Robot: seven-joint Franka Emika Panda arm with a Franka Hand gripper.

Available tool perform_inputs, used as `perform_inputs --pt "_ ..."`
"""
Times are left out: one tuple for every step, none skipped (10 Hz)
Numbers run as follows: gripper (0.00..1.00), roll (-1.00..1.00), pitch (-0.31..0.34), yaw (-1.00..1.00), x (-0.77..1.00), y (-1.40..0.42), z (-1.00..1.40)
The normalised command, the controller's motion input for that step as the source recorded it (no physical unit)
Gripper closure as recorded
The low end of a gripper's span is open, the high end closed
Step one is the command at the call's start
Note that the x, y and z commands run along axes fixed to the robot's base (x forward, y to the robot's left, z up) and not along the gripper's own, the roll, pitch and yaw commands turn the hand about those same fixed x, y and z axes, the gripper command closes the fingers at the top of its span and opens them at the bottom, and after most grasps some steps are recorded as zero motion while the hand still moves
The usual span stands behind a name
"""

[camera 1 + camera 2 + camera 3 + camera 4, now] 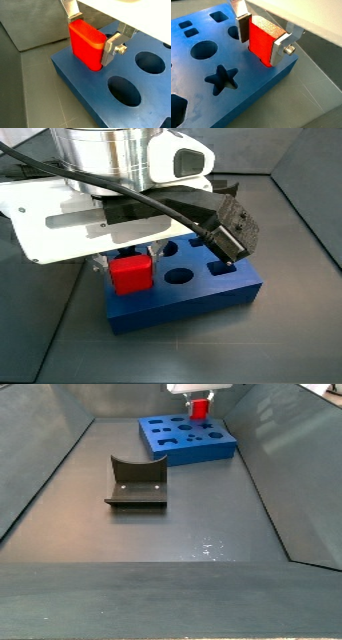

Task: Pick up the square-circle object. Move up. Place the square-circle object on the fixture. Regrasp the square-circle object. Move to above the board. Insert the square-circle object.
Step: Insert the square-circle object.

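The red-orange square-circle object stands upright between the silver fingers of my gripper, which is shut on it. Its lower end meets the top of the blue board near a corner, at a hole there; I cannot tell how deep it sits. In a side view the object hangs under the white gripper body at the board's near left corner. The far side view has the object over the board's far right part. The dark fixture stands apart on the floor.
The board carries several holes: a star, circles and squares. Grey bin walls slope up round the floor. A black cable and camera mount hang beside the gripper.
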Motion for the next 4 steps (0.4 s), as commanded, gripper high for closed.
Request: perform_inputs --pt "1.00 0.00 0.000 0.00 0.00 0.00 0.00" --pt "1.00 0.01 0.000 0.00 0.02 0.00 -0.04" --pt "1.00 0.01 0.000 0.00 0.00 0.00 0.00" --pt "1.00 0.00 0.000 0.00 0.00 0.00 0.00"
